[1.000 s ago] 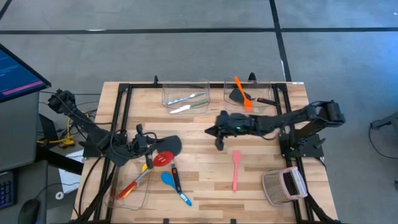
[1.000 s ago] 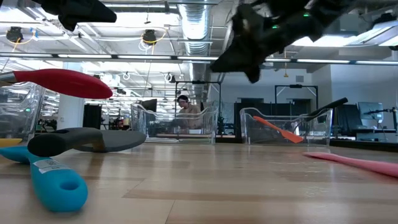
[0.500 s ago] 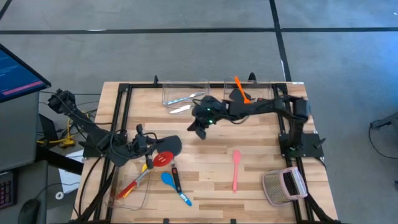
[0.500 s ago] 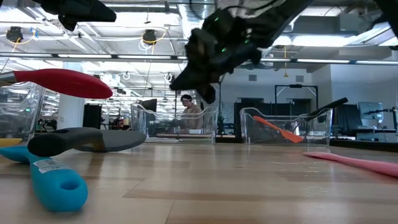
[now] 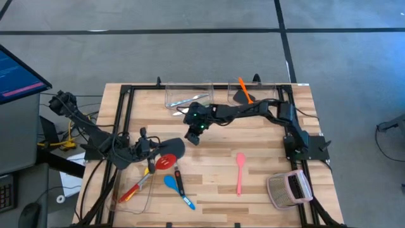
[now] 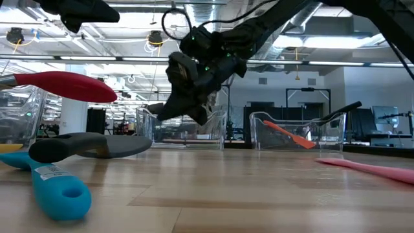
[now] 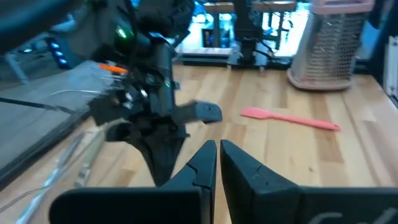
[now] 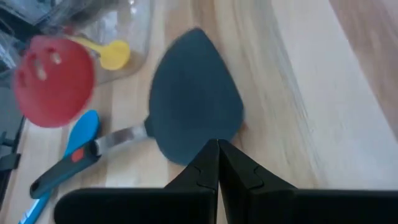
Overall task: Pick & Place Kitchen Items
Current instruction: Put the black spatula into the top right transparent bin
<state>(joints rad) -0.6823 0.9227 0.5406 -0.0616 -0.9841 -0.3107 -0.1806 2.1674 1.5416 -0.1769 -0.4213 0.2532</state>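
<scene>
The black turner [image 5: 169, 147] lay flat on the desk [image 5: 266, 164], its blade pointing toward the middle. The red slotted spoon [image 5: 166, 161], the blue spoon [image 5: 171, 183] and the yellow spoon [image 8: 114, 54] lay just beside it. The pink spatula [image 5: 240, 172] lay well apart, nearer the mesh grater [image 5: 289, 189].

The right wrist view alone showed the turner's metal neck and the blade directly ahead of the right gripper [image 8: 217, 163], whose jaws were pressed together and held nothing. The low view alone showed that this gripper hung clear above the desk. In the high view it stood between the turner and the clear bin [image 5: 188, 95] holding the pale cutlery [image 5: 190, 99].

The left gripper [image 7: 217, 163] sat beside the turner at the desk's left, jaws narrow and empty.
</scene>
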